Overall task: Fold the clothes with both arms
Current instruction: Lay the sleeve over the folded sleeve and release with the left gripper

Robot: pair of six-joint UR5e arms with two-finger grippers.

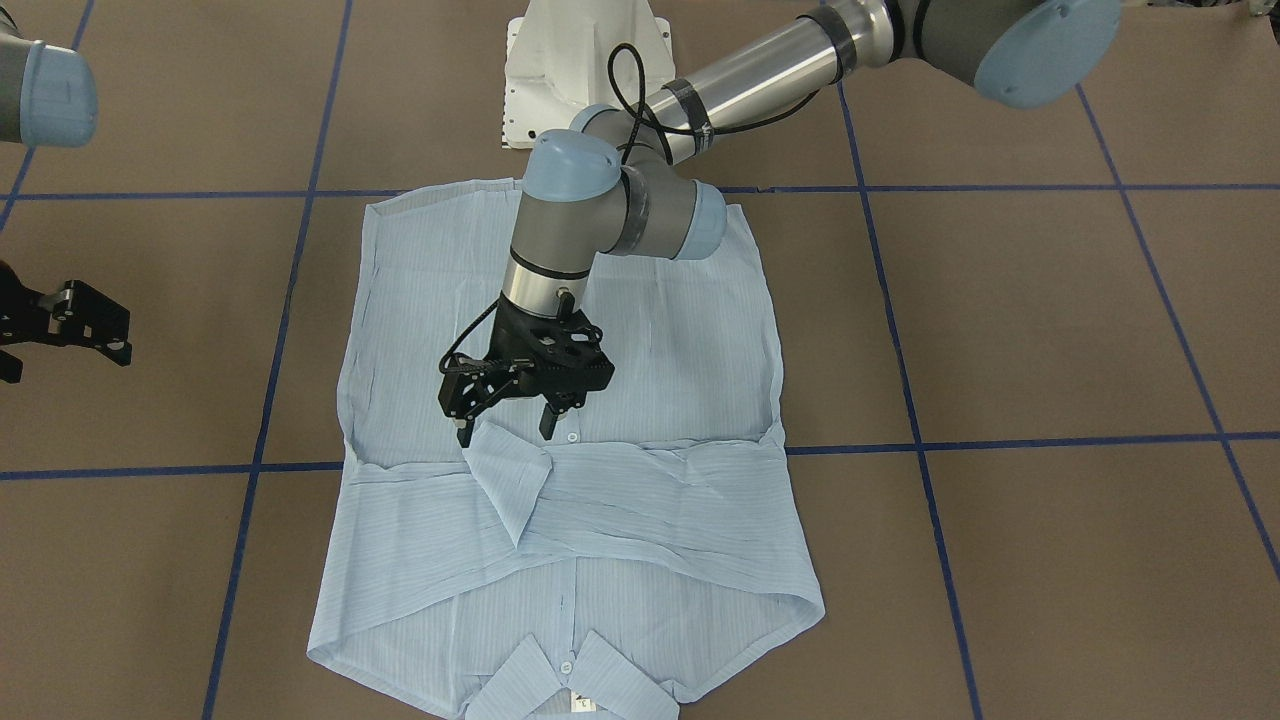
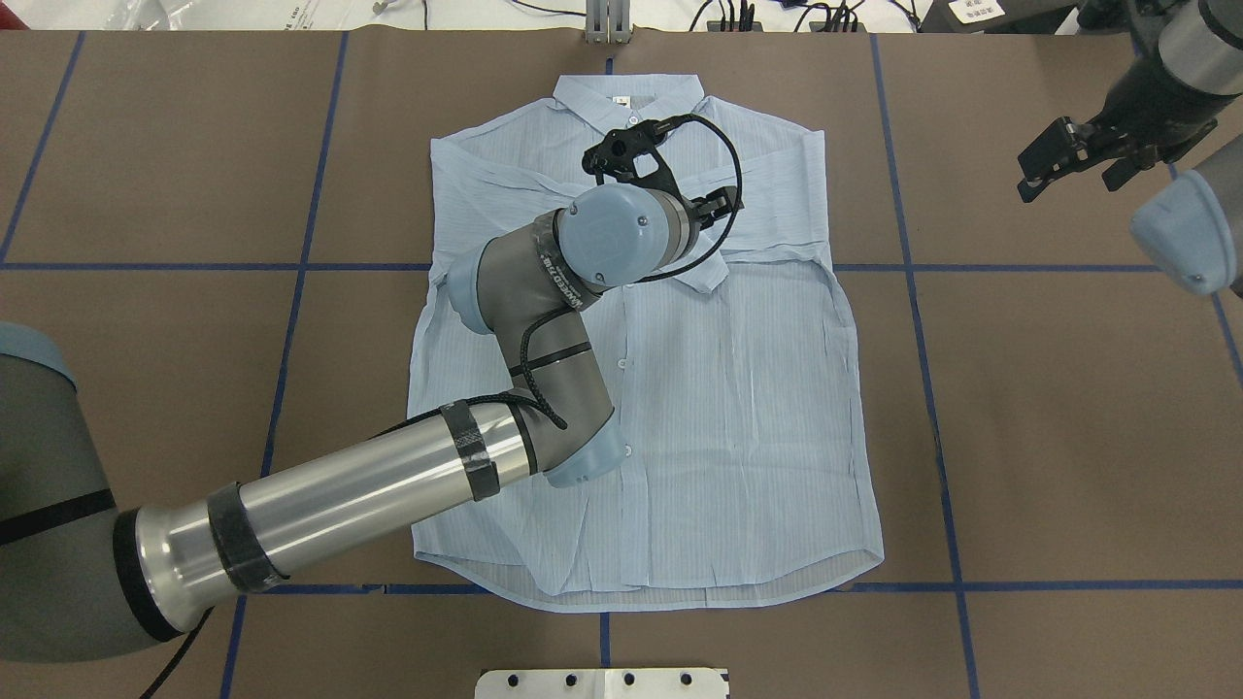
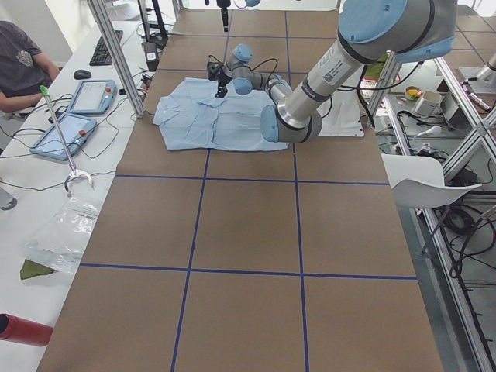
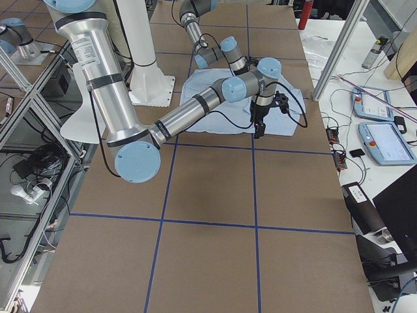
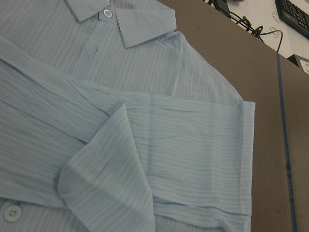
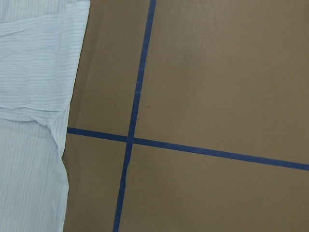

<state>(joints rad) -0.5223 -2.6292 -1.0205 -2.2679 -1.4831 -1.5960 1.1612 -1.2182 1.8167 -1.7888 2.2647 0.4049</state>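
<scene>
Shirt (image 1: 680, 350) (front camera): it is laid flat on the brown table (image 1: 1050, 330), buttons up, with the collar (image 1: 560, 680) at the near edge of the view. Both sleeves are folded across the chest, and one cuff (image 1: 510, 475) lies on top near the button line.
Left gripper (image 1: 505, 425) (front camera): it is held over the middle of the shirt, pointing down, with the fingers spread wide and nothing between them. The tips are seen at the upper edge of the cuff, but contact cannot be told.
Right gripper (image 1: 70, 320) (front camera): it is seen at the view's left edge, over bare table, well apart from the shirt.
Left arm (image 2: 369, 495) (overhead camera): it is stretched from the lower left corner over the shirt, and its gripper is mostly hidden under the wrist.
Right gripper (overhead camera): its fingers are spread apart and empty, beyond the shirt's side, near a blue tape line (image 2: 1068, 267).
Side cameras: the shirt is seen small at the far part of the table. A person (image 3: 23, 62) is seated at a white desk (image 3: 31, 194) beside it.
Left wrist camera: the folded sleeve and cuff are seen close, with the collar and a white button (image 5: 106, 13) above them.
Right wrist camera: only the shirt's edge is seen at the left, and the rest is table with crossing tape lines.
</scene>
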